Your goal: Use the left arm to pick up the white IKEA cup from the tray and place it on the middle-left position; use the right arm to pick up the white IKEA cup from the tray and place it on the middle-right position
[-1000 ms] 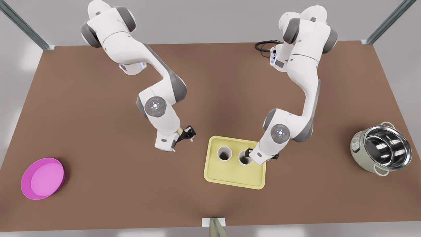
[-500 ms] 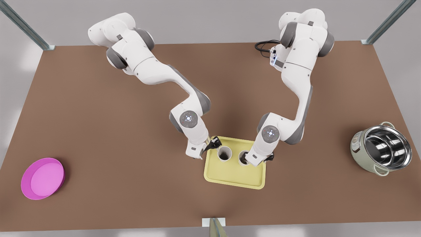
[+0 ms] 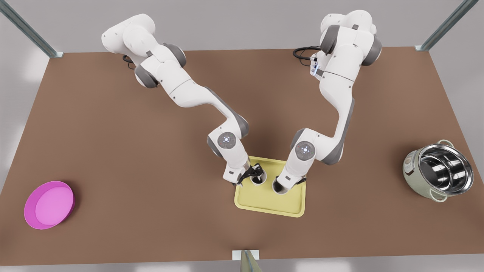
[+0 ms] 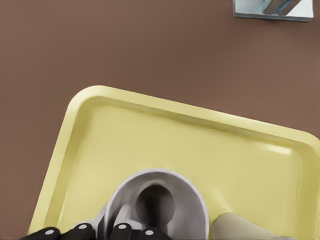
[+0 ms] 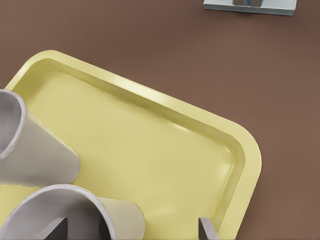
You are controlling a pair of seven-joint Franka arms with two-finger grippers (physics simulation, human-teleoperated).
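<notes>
My left gripper (image 3: pixel 254 174) sat at the rim of the cup at nine o'clock (image 3: pixel 258 176) on the tray (image 3: pixel 268 206), fingers (image 4: pixel 120 231) spread with one inside the mouth and one outside the wall, not yet pinching. My right gripper (image 3: pixel 288 184) stood over the cup at three o'clock (image 3: pixel 278 186), its fingers (image 5: pixel 207 229) set wide with one inside the mouth and one outside the wall and holding nothing so far. Both cups stood upright, side by side and just apart, in the tray's twelve o'clock half. I judged them light, stiff and smooth, likely to slip or tip if squeezed off-centre, so a firm, square hold on the wall near the rim seemed best. Farther out lay the bare brown table (image 3: pixel 151 211), where both targets waited.
</notes>
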